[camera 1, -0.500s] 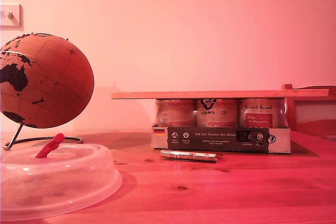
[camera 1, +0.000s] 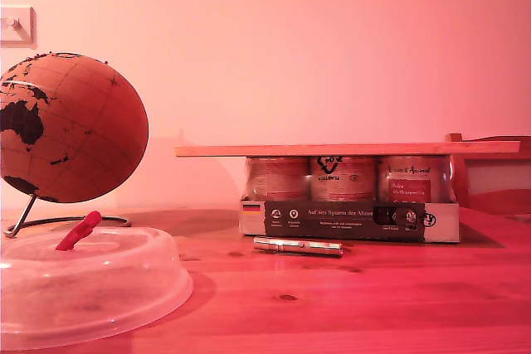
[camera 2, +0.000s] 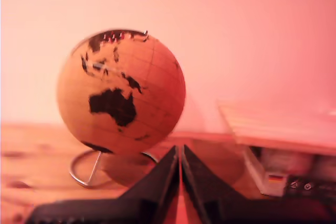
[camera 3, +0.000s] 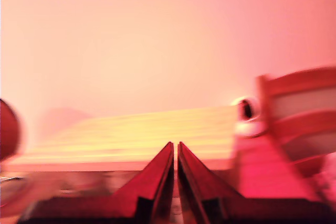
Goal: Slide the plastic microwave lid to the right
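Jaws of my first gripper (camera 2: 180, 153) pressed together, nothing between — same for my second gripper (camera 3: 175, 148). Plastic microwave lid (camera 1: 87, 288) rests on wooden table (camera 1: 373, 304) at exterior view's lower left, red tab handle (camera 1: 80, 230) slanted on top. Globe (camera 1: 70, 128) just behind lid. Pen-like tool (camera 1: 297, 245) lies before carton of jars (camera 1: 348, 220), under wooden board (camera 1: 347, 149).

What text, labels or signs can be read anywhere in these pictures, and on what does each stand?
"Auf den Spuren der Ahnen": white print on the dark front band of the cardboard tray holding the jars.
German flag sign: at that band's end toward the exterior view's left.
Round icons with small captions along the band: too small to read.
Jar labels: print visible, too blurred to read.
Globe, silver pen, plastic microwave lid: no readable text.
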